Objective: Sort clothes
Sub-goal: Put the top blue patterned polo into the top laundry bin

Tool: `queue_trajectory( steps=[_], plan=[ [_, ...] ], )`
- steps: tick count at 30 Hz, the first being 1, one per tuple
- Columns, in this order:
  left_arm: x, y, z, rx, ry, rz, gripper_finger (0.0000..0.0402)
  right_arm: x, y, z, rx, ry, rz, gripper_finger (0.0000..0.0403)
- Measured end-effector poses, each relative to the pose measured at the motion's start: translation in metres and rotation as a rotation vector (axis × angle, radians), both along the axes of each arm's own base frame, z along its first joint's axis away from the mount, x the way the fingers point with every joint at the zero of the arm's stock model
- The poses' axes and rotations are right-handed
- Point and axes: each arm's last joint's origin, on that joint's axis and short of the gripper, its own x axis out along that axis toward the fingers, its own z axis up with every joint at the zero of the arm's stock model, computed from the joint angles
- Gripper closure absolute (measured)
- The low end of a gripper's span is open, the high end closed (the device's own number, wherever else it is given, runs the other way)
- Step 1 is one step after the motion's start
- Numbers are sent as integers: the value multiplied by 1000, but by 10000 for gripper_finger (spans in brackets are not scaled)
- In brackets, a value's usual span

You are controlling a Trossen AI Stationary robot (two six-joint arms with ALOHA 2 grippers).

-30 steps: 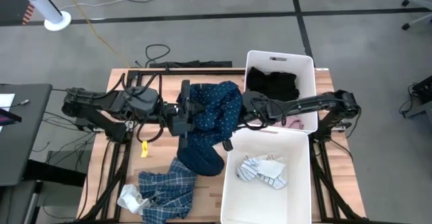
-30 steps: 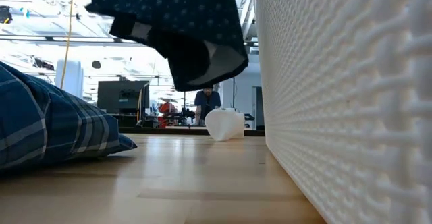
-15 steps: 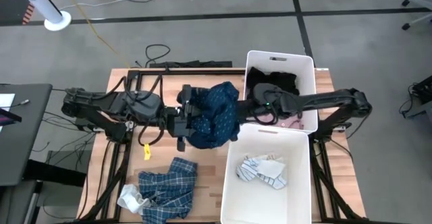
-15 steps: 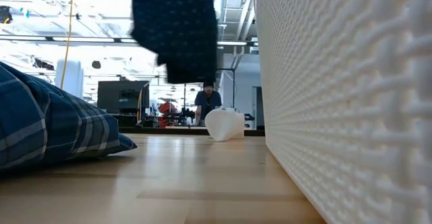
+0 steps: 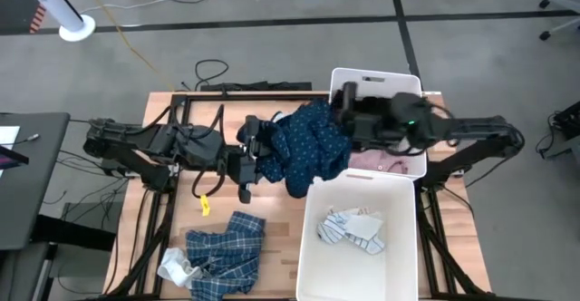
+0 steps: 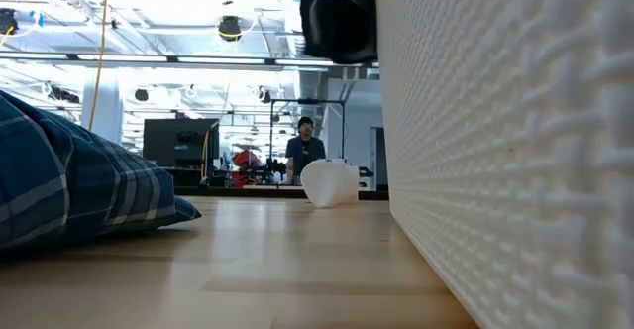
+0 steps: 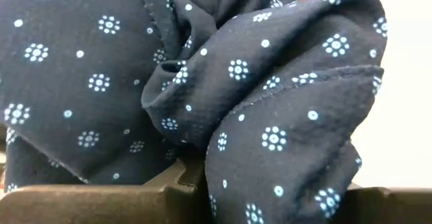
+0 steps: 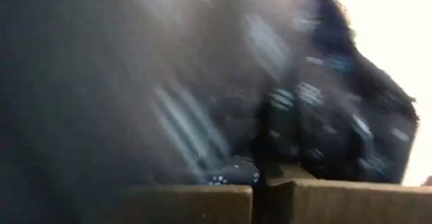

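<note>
The navy dotted piece [image 5: 308, 147] hangs bunched between my two grippers, above the table beside the far white bin [image 5: 412, 83]. It also shows at the top of the low view [image 6: 337, 17]. My left gripper [image 5: 258, 151] is shut on its left side and my right gripper [image 5: 340, 120] on its far right side. The black shirt [image 5: 367, 111] and the pink piece [image 5: 385, 163] lie in the far bin. Striped socks [image 5: 353, 228] lie in the near bin [image 5: 308, 265]. The blue plaid shirt [image 5: 222, 256] and a white sock [image 5: 172, 267] lie on the table's near left. My left gripper pinches a bunched fold of the navy piece [image 7: 202, 163] between its two fingers, several layers, coming level from the table's left. The cloth is lifted clear of the table. My right gripper pinches a gathered part of the navy piece [image 8: 260, 166], coming from the table's right. The view is blurred and shows no more.
The two white bins stand close together on the table's right half. The near bin's wall [image 6: 505, 151] fills the right of the low view. A small yellow piece [image 5: 205, 207] lies on the table. A small white lump [image 6: 329, 182] sits farther back.
The right gripper has carried its part of the navy piece up and toward the table's right, also toward the far bin. The garment's hanging lower end has risen well above the table and bunched up between the grippers.
</note>
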Motion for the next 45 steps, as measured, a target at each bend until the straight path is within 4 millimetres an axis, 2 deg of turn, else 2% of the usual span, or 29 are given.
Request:
queue_trajectory(
  steps=[5,12,18,26,33,40,45],
  plan=[
    [0,5,-4,-23,31,81,285,-33,-5,17,-19,-28,-110,403],
    [1,17,-4,-63,26,179,239,-72,-13,32,-38,-41,-322,403],
    [3,26,-4,-91,20,219,215,-95,-21,33,-43,17,-580,403],
    [14,38,-10,-118,31,225,213,-99,-41,0,62,298,-768,403],
    [13,39,-9,-133,24,230,213,-115,-65,-33,261,533,-948,403],
    [13,39,-12,-147,48,237,213,-117,-78,-67,528,849,-929,402],
    [8,40,-24,-186,164,271,213,-111,-86,-92,671,1127,-963,387]
  ],
)
